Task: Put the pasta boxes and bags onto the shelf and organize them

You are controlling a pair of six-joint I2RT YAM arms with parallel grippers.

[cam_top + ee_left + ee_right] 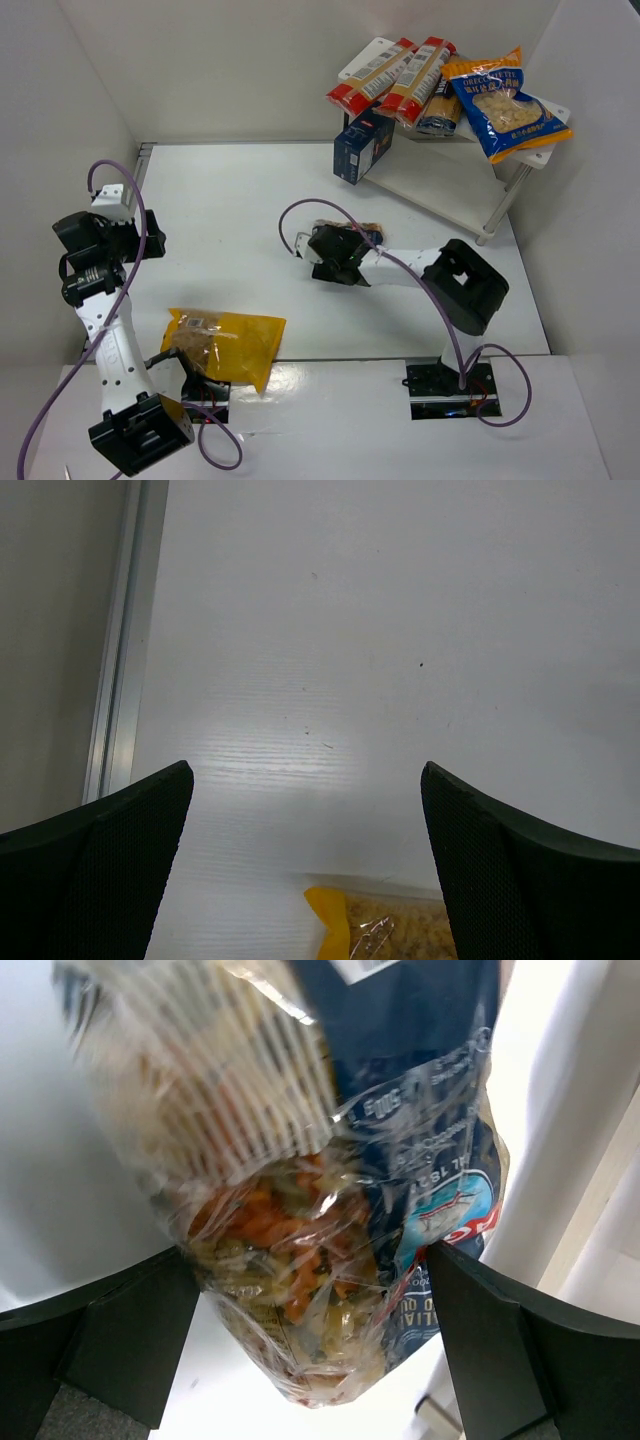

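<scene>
On the shelf [430, 185], far right: both spaghetti boxes [375, 72] and the blue-orange bag [505, 105] lie on the top board, loosely piled and overhanging, not squared up. Navy box [362, 145] hangs tilted at the shelf's left end; can't tell if it's properly seated. Right tool [310, 1255] is about to grip the spiral bag [280, 1210] mid-tabletop, just left of the shelf. Yellow bag [222, 340] lies flat on the tabletop [230, 220], near left, untouched. Left tool [305, 770] is open and empty, with that bag's corner at the near edge of its view. Roughly two-thirds done by my read: two bags to shelve, then tidying.
</scene>
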